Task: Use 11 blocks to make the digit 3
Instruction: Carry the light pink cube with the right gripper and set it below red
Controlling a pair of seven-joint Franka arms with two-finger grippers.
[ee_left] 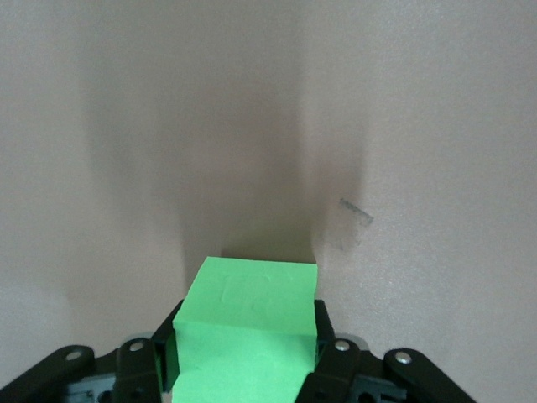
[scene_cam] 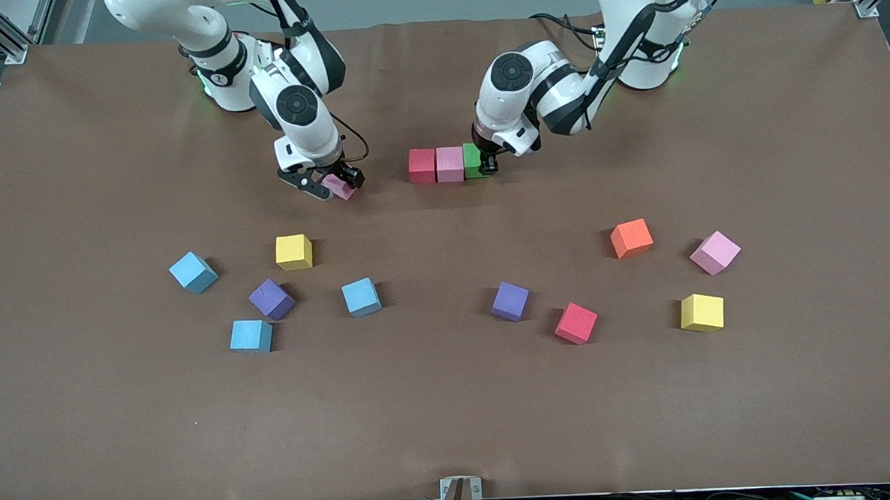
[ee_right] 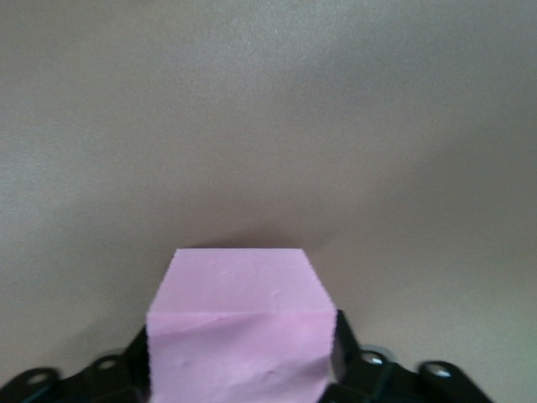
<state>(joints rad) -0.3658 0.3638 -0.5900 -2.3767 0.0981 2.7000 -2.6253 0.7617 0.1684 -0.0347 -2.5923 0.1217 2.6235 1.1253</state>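
Note:
A row of three blocks stands mid-table near the robots' bases: red (scene_cam: 422, 166), pink (scene_cam: 449, 164), and green (scene_cam: 472, 161) at the end toward the left arm. My left gripper (scene_cam: 487, 164) is shut on the green block (ee_left: 247, 315), its fingers pressed against two opposite sides. My right gripper (scene_cam: 328, 184) is closing around another pink block (scene_cam: 341, 187), low at the table, apart from the row toward the right arm's end. In the right wrist view this pink block (ee_right: 239, 323) sits in the gap between the fingers.
Several loose blocks lie nearer the front camera: light blue (scene_cam: 193, 272), yellow (scene_cam: 294, 251), purple (scene_cam: 272, 299), light blue (scene_cam: 361, 296), light blue (scene_cam: 251, 336), purple (scene_cam: 510, 300), red (scene_cam: 576, 323), orange (scene_cam: 631, 238), pink (scene_cam: 715, 252), yellow (scene_cam: 702, 312).

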